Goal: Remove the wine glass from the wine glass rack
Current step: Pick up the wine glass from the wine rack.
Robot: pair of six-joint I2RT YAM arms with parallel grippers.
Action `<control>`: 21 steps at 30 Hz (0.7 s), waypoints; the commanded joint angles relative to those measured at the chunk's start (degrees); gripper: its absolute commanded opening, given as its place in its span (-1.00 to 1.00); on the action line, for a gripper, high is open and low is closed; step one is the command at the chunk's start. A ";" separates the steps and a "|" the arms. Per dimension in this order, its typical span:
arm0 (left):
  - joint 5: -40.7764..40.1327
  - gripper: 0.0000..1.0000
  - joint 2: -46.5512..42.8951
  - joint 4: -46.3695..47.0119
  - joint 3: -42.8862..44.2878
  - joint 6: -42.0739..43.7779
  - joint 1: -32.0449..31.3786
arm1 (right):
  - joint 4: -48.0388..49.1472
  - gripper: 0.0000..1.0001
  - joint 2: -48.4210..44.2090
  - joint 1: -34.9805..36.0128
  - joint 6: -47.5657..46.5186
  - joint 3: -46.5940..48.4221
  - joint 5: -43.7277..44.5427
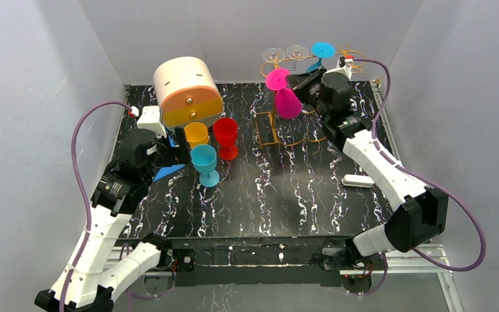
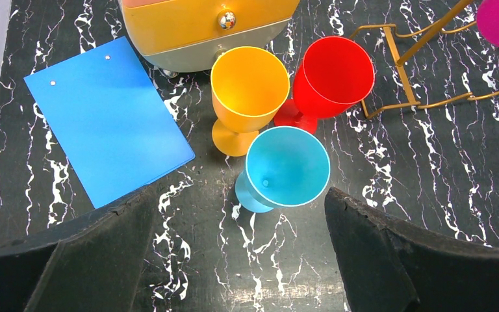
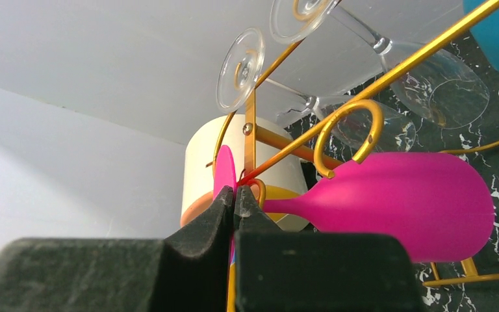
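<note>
Now right pincer has its fingers pressed together, clamped on the thin foot rim of the magenta wine glass; a pink edge shows in the seam. Glass hangs on the wine glass rack: foot right at the fingertips, stem and bowl running off to the pincer's right in the wrist view, gold rail and scroll curl just above and beyond the tips. Clear glasses hang further beyond on the same rack, near the magenta bowl. Left pincer wide apart, holding nothing, teal glass directly under it.

Step in hand, my read: draw the foot out along the rail toward the open scroll end. To do it well: keep the pinch firm, since a rim grip can pivot. Pull straight along the rail and don't lift until the stem clears the curl. Go slow so the light wire rack doesn't drag or tip and the bowl doesn't knock the clear ones.

Writing/brands: none readable in any view
</note>
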 commanded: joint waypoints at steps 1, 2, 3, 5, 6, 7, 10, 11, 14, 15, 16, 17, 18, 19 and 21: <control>-0.32 0.97 -0.33 -0.21 1.57 0.31 0.31 | 2.92 -0.97 -2.72 -0.18 2.29 -1.26 -1.32; -0.31 0.97 -0.33 -0.15 1.49 0.26 0.31 | 2.93 -0.97 -2.94 -0.17 2.29 -1.38 -1.02; -0.17 0.97 -0.27 -0.17 1.43 0.30 0.31 | 2.87 -0.97 -3.13 -0.21 2.22 -1.59 -0.78; 0.30 0.97 -0.08 -0.18 1.18 0.38 0.31 | 2.92 -0.97 -3.69 -0.36 2.44 -2.64 -0.52; 0.49 0.97 -0.01 -0.18 1.18 0.37 0.31 | 3.44 -0.97 -3.99 -0.48 2.47 -3.20 -0.68; 0.64 0.97 0.08 -0.21 1.17 0.35 0.31 | 3.86 -0.97 -4.21 -0.56 2.47 -3.61 -0.99; 1.23 0.97 0.32 -0.09 1.09 0.56 0.31 | 3.60 -0.97 -3.94 -1.03 2.30 -3.38 -2.43; 1.45 0.97 0.43 -0.06 1.10 0.61 0.31 | 3.37 -0.97 -3.68 -1.15 2.30 -3.01 -3.08; 2.06 0.97 0.60 -0.03 1.24 0.70 0.31 | 3.45 -0.97 -3.69 -1.30 1.76 -2.37 -4.41; 2.06 0.97 0.63 -0.05 1.22 0.74 0.31 | 3.46 -0.97 -3.72 -1.35 1.50 -2.06 -4.84; 2.06 0.97 0.59 -0.10 1.19 0.75 0.31 | 3.35 -0.97 -3.75 -1.40 1.28 -1.76 -5.19; 2.14 0.97 0.58 -0.08 1.25 0.75 0.31 | 3.18 -0.97 -3.77 -1.46 1.16 -1.47 -5.73; 2.27 0.97 0.56 -0.08 1.18 0.75 0.31 | 3.12 -0.97 -3.73 -1.58 0.96 -1.27 -6.34; 2.44 0.97 0.62 -0.06 1.17 0.72 0.31 | 3.11 -0.97 -3.74 -1.73 0.83 -1.16 -6.99; 2.78 0.97 0.71 -0.03 1.15 0.74 0.26 | 3.11 -0.97 -3.88 -1.82 0.65 -1.06 -7.99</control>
